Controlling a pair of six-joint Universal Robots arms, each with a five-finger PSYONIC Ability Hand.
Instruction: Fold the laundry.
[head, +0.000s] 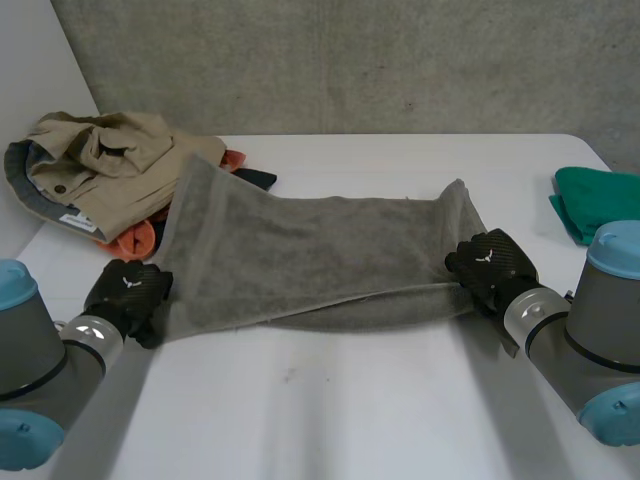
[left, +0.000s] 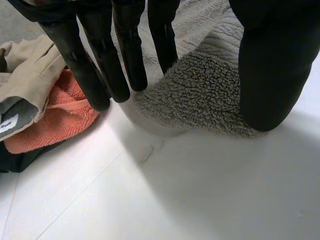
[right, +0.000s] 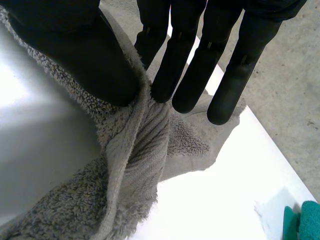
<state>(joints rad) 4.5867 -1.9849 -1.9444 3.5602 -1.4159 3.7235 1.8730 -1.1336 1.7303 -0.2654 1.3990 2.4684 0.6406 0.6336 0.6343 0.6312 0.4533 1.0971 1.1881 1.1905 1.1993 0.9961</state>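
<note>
A grey towel (head: 310, 260) lies stretched across the white table (head: 350, 410) between my two hands, folded lengthwise with a doubled near edge. My left hand (head: 128, 292) is at its near left corner. In the left wrist view the bunched towel corner (left: 200, 95) sits between the straight fingers (left: 100, 65) and the thumb, which hold it. My right hand (head: 492, 262) is at the towel's right end. There the thumb (right: 90, 60) and fingers pinch a ridge of the towel (right: 135, 165).
A laundry pile sits at the back left: a beige garment (head: 100, 160), an orange cloth (head: 135, 240) and a dark cloth (head: 255, 178). The towel's far left corner rests against it. A green cloth (head: 590, 200) lies at the table's right edge.
</note>
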